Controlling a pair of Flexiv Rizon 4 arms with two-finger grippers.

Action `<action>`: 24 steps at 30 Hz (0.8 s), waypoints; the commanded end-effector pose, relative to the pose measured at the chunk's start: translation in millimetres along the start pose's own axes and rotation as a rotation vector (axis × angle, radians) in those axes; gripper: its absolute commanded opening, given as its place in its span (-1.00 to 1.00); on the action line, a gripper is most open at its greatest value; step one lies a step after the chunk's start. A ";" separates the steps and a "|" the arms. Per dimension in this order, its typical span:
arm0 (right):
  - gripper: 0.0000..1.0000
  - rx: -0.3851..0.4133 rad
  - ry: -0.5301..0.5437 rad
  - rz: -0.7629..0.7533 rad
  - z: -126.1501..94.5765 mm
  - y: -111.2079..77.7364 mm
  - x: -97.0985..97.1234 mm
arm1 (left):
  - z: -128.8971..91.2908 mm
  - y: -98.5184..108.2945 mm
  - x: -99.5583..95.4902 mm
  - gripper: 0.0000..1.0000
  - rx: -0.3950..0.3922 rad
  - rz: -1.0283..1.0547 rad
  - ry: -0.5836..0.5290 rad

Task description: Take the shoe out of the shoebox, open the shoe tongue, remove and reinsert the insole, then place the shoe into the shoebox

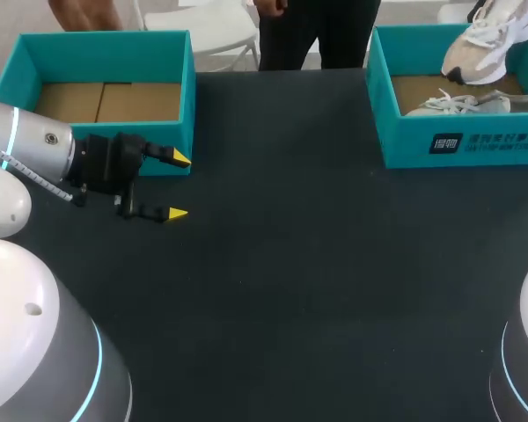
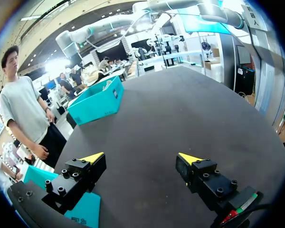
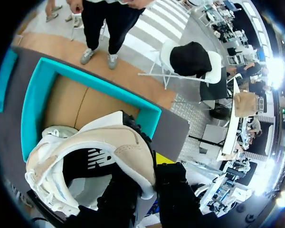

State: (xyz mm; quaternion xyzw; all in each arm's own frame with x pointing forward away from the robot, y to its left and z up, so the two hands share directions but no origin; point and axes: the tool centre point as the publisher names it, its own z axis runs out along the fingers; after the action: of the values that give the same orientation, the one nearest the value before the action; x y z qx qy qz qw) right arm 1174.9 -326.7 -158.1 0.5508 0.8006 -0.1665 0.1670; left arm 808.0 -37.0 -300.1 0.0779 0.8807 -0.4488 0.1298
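Hanging from the right gripper (image 3: pixel 149 168) is a white and beige lace-up sneaker (image 3: pixel 109 147), its jaws clamped on the padded collar wall. One yellow tip shows just outside the heel; the other finger is lost inside the shoe's dark opening. Under those jaws sits the open teal cardboard shoebox (image 3: pixel 85 78) with its brown floor. A second, grey-white sneaker (image 3: pixel 57 130) peeps out beneath the held one.

From the head view, the held sneaker (image 1: pixel 480 40) stands toe-down above the far rim of that shoebox (image 1: pixel 462 145), and the grey-white sneaker (image 1: pixel 475 101) lies flat inside it.

The left gripper (image 1: pixel 178 185) hangs low over the dark tabletop (image 1: pixel 290 264) with its jaws wide apart and nothing between them. One yellow tip is just beside the near wall of a second teal cardboard box (image 1: pixel 106 42), which shows only its brown floor.

In the left wrist view, only bare tabletop (image 2: pixel 180 109) lies between the parted fingers of this gripper (image 2: pixel 140 157). The shoebox (image 2: pixel 97 102) with the shoes is well ahead of them, off to one side. A corner of the second teal box (image 2: pixel 85 211) sits under one finger.
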 end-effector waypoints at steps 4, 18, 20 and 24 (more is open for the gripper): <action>-1.00 0.160 0.170 0.557 -0.5 -11.8 -0.6 | 0.1 -0.4 0.5 1.00 -0.003 0.000 0.001; -1.00 0.255 0.169 0.630 -0.4 -19.6 1.7 | 0.1 -0.4 0.5 1.00 -0.003 0.000 0.001; -1.00 0.255 0.169 0.630 -0.4 -19.6 1.7 | 0.1 -0.4 0.5 1.00 -0.003 0.000 0.001; -1.00 0.255 0.169 0.630 -0.4 -19.6 1.7 | 0.1 -0.4 0.5 1.00 -0.003 0.000 0.001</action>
State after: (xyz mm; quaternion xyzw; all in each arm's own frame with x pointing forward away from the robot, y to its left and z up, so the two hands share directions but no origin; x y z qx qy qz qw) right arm 1146.8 -330.7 -160.3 0.7960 0.5807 -0.1349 0.1046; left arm 808.0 -37.0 -300.1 0.0779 0.8807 -0.4488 0.1298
